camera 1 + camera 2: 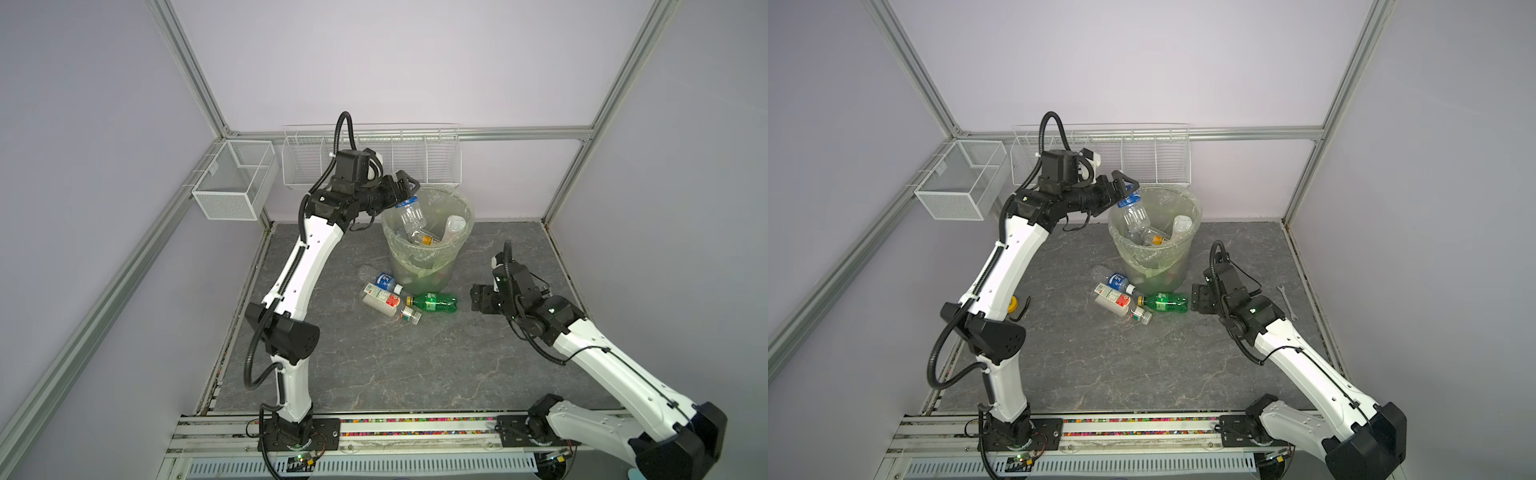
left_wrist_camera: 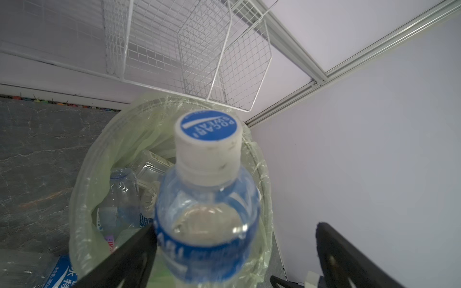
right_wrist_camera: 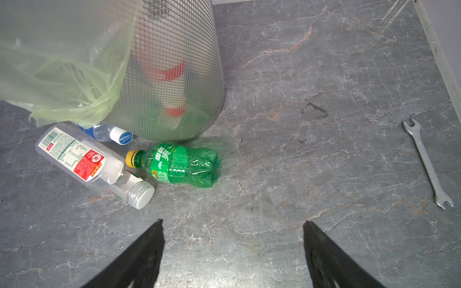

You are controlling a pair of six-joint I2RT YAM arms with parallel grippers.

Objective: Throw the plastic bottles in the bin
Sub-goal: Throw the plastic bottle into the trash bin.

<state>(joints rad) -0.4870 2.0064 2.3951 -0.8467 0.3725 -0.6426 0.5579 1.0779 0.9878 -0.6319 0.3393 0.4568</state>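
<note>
The bin (image 1: 419, 274) (image 1: 1158, 274) stands at the back middle of the grey floor, lined with a pale-green bag and holding several plastic bottles. My left gripper (image 1: 409, 187) (image 2: 234, 227) is open above its near-left rim. A clear bottle with a blue label (image 1: 409, 212) (image 2: 207, 199) hangs upright just below it in the bin's mouth, against one finger and well apart from the other. At the bin's foot lie a green bottle (image 1: 434, 302) (image 3: 182, 164), a red-and-white-labelled bottle (image 1: 382, 299) (image 3: 74, 157) and a clear blue-labelled one (image 1: 380, 280). My right gripper (image 1: 478, 297) (image 3: 232, 221) is open and empty, right of the green bottle.
A wrench (image 1: 1286, 301) (image 3: 426, 162) lies on the floor at the right. A white wire mesh box (image 1: 235, 178) hangs on the left wall, and a long white wire rack (image 1: 374, 158) on the back wall just behind the bin. A yellow object (image 1: 1014, 303) sits behind my left arm.
</note>
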